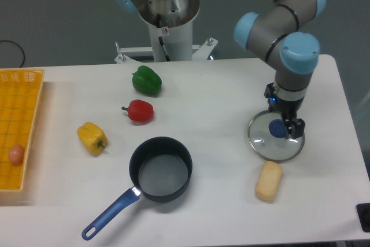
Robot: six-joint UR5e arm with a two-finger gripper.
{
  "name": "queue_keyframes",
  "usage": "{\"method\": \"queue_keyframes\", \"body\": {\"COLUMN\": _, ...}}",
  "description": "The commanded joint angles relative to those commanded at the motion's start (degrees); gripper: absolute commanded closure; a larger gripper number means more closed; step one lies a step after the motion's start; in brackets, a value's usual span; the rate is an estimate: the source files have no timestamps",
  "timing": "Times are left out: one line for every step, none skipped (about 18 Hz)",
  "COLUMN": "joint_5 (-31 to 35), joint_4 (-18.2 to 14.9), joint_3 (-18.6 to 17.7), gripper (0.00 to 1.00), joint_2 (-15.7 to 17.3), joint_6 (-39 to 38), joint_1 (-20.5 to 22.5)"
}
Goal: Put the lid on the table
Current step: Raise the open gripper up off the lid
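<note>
The lid (267, 143), clear glass with a thin metal rim and a blue centre knob (277, 129), lies flat on the white table (214, 96) at the right side. My gripper (284, 126) points straight down over the knob. Its fingers are still well above the knob, and a gap shows between them, so it looks open. The dark saucepan (161, 169) with a blue handle stands uncovered at the front centre, well left of the lid.
A bread roll (269, 180) lies just in front of the lid. A green pepper (146, 80), a red pepper (139, 111) and a yellow pepper (92, 138) lie left of centre. A yellow mesh tray (23, 102) holding an egg (16, 154) is at the left edge.
</note>
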Motion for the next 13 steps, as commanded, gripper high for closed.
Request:
{"method": "queue_keyframes", "body": {"joint_5": 0.1, "joint_4": -1.1, "joint_3": 0.2, "gripper": 0.00, "joint_2": 0.1, "joint_6": -0.1, "joint_1": -0.2}}
{"method": "queue_keyframes", "body": {"joint_5": 0.3, "joint_4": -2.5, "joint_3": 1.0, "gripper": 0.00, "joint_2": 0.3, "joint_6": 0.0, "joint_1": -0.3}}
{"method": "queue_keyframes", "body": {"joint_5": 0.4, "joint_4": -4.2, "joint_3": 1.9, "gripper": 0.00, "joint_2": 0.3, "joint_6": -0.1, "joint_1": -0.5}}
{"method": "queue_keyframes", "body": {"joint_5": 0.4, "joint_4": -5.4, "joint_3": 3.1, "gripper": 0.00, "joint_2": 0.2, "joint_6": -0.1, "joint_1": -1.2}}
{"method": "queue_keyframes", "body": {"joint_5": 0.4, "joint_4": -6.2, "joint_3": 3.8, "gripper": 0.00, "joint_2": 0.0, "joint_6": -0.1, "joint_1": -1.7}}
{"method": "queue_keyframes", "body": {"joint_5": 0.5, "joint_4": -6.4, "joint_3": 4.3, "gripper": 0.00, "joint_2": 0.0, "joint_6": -0.5, "joint_1": -2.3}}
{"method": "queue_keyframes", "body": {"joint_5": 0.5, "joint_4": -6.4, "joint_3": 4.6, "gripper": 0.00, "joint_2": -0.1, "joint_6": -0.9, "joint_1": -3.2}}
{"method": "queue_keyframes", "body": {"joint_5": 0.5, "joint_4": -6.3, "joint_3": 4.8, "gripper": 0.00, "joint_2": -0.2, "joint_6": -1.4, "joint_1": -4.0}}
{"method": "queue_keyframes", "body": {"joint_5": 0.5, "joint_4": -6.2, "joint_3": 4.7, "gripper": 0.00, "joint_2": -0.3, "joint_6": -2.1, "joint_1": -4.5}}
{"method": "queue_keyframes", "body": {"joint_5": 0.4, "joint_4": -6.2, "joint_3": 4.7, "gripper": 0.00, "joint_2": -0.4, "joint_6": -2.5, "joint_1": -4.5}}
{"method": "queue_keyframes", "body": {"joint_5": 0.3, "joint_4": -6.2, "joint_3": 4.7, "gripper": 0.00, "joint_2": -0.4, "joint_6": -2.5, "joint_1": -4.6}}
{"method": "queue_keyframes", "body": {"joint_5": 0.1, "joint_4": -6.2, "joint_3": 4.7, "gripper": 0.00, "joint_2": -0.4, "joint_6": -2.6, "joint_1": -4.8}}
{"method": "queue_keyframes", "body": {"joint_5": 0.0, "joint_4": -6.1, "joint_3": 4.7, "gripper": 0.00, "joint_2": -0.5, "joint_6": -2.5, "joint_1": -5.0}}
